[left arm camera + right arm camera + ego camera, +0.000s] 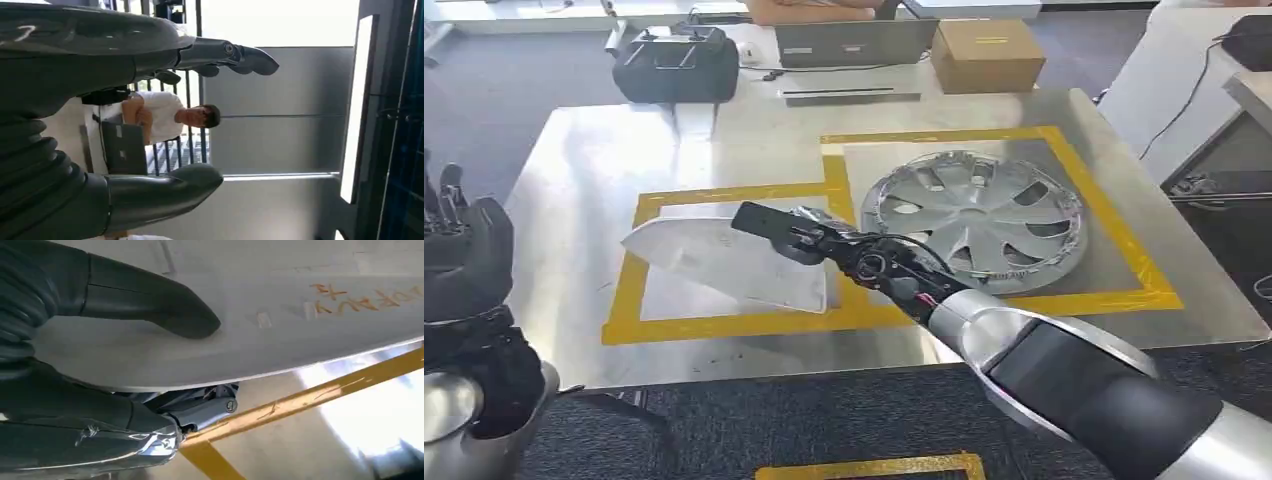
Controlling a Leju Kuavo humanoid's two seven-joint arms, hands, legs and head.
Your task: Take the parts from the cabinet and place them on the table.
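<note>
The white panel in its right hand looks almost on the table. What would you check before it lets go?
1. White panel over the left yellow square: ok.
2. Panel resting flat on the table: not yet.
3. Right hand holds the panel, thumb above, fingers beneath: ok.
4. Panel apart from the hubcap: ok.
5. Left hand raised off the table, holding nothing: ok.

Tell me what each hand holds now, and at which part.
The right hand grips the flat white plastic panel at its edge nearest the silver hubcap, thumb above, fingers beneath. The left hand holds nothing.
</note>
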